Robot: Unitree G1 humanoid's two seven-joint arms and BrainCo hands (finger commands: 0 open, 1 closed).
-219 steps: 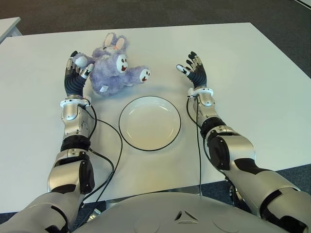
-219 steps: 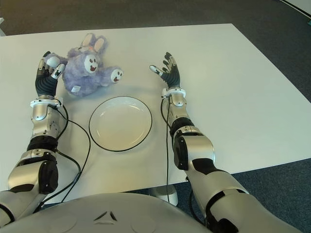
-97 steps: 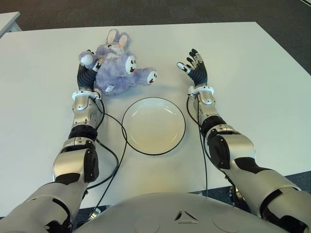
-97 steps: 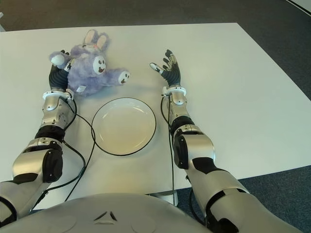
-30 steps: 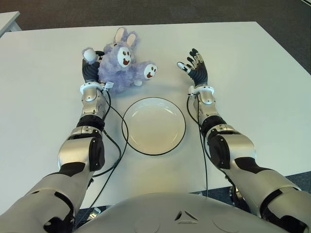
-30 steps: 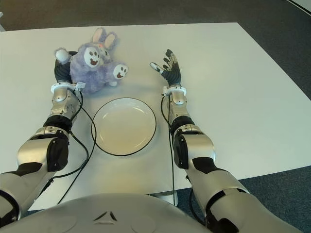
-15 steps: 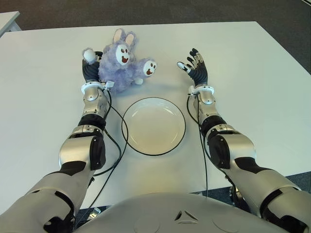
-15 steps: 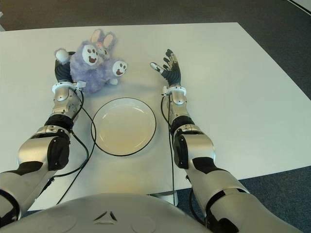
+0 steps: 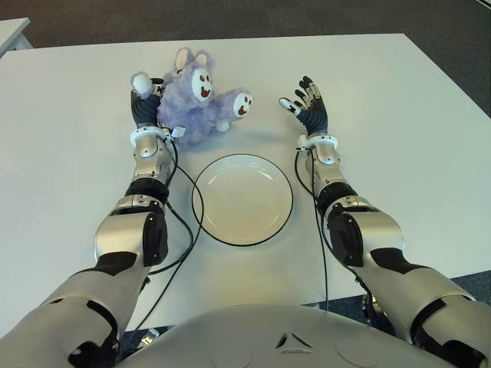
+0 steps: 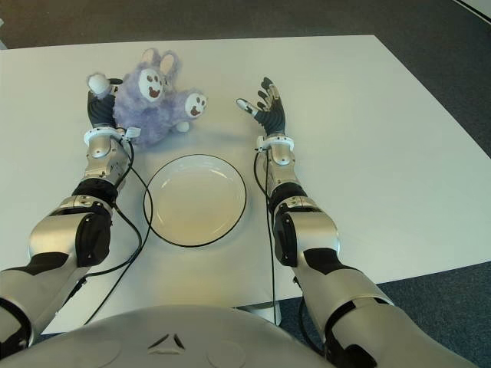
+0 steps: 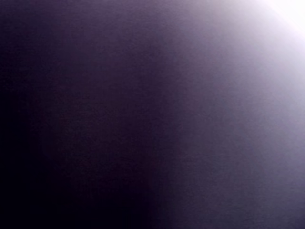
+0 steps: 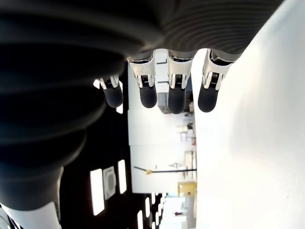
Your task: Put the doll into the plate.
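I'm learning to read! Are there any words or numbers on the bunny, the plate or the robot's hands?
No words or numbers can be read.
The doll, held by the left hand, has a small white tag; any print there is too small to read.
The plate is plain.
The right hand shows none.

- Both eye views look forward and down from the head at the white rectangular table [image 9: 399,146]; they share the round white black-rimmed plate [image 9: 242,198], both arms, and the fluffy purple rabbit doll [image 9: 196,103] at upper left.
- The left wrist view sits pressed close, filled by a dark purple blur.
- The right wrist view looks closely along its own hand [image 12: 159,90], fingers [image 12: 176,98] uppermost.
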